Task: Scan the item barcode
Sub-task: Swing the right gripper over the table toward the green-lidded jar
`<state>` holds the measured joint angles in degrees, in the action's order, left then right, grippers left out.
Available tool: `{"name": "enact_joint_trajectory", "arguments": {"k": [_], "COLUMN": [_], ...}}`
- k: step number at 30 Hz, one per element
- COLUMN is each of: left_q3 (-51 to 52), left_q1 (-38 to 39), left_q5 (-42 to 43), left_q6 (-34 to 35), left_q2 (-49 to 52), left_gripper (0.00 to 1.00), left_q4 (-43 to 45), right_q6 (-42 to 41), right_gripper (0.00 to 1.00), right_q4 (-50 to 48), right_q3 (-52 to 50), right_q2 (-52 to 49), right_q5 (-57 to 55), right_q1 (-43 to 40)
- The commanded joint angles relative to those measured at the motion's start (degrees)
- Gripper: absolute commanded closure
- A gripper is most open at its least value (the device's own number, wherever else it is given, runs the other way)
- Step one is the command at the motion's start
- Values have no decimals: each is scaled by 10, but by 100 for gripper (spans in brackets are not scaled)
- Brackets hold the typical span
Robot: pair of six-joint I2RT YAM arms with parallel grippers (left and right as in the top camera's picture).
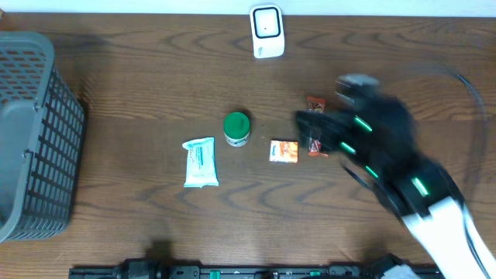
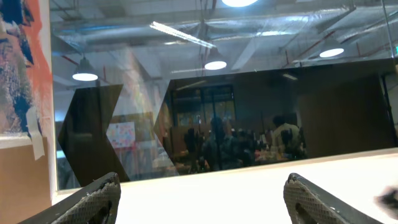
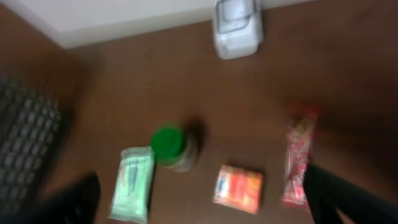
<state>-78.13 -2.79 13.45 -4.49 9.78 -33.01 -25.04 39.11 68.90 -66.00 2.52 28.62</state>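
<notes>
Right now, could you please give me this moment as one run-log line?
right gripper: open, empty, by long red snack packet | left gripper: open, empty | white boxy scanner: untouched | scan: not yet done

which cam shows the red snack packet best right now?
Right wrist: the red snack packet lies fully in view, though blurred. Overhead shows only its ends; the right arm covers its middle. Left wrist faces away from the table and shows none of it.
</notes>
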Motion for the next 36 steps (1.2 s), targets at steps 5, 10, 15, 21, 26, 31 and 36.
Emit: {"name": "enact_joint_trajectory", "arguments": {"k": [5,10,15,21,26,31,36], "left_q3": [1,1,1,1,0,0,4], "left_q1": [1,1,1,2,11,31,39], "left_q5": [4,3,-54,-76,-76,-81,-82], "left_q6": [-5,-56,-64,-64,-64,-64,-64], "left_q2": [-1,-1,-1,-1,-1,-1,-1], "left_gripper": [16,16,16,16,16,16,16], "left_q4": [-16,-37,-71,-112,-117,-120,-120], "right_q6": [45,-5,-361,-623,-651,-612,-640], "right_gripper": [1,1,1,1,1,1,11], "right_q4": [113,28,55,102,104,156,160], "right_q3": [303,329,329,329,329,329,337], "right_q2": [-276,-347,-351,-372,-398,-398,-398], "right_q5": [41,84,37,18,3,-7,71], "right_q1": [113,131,116,100,103,118,127]}}
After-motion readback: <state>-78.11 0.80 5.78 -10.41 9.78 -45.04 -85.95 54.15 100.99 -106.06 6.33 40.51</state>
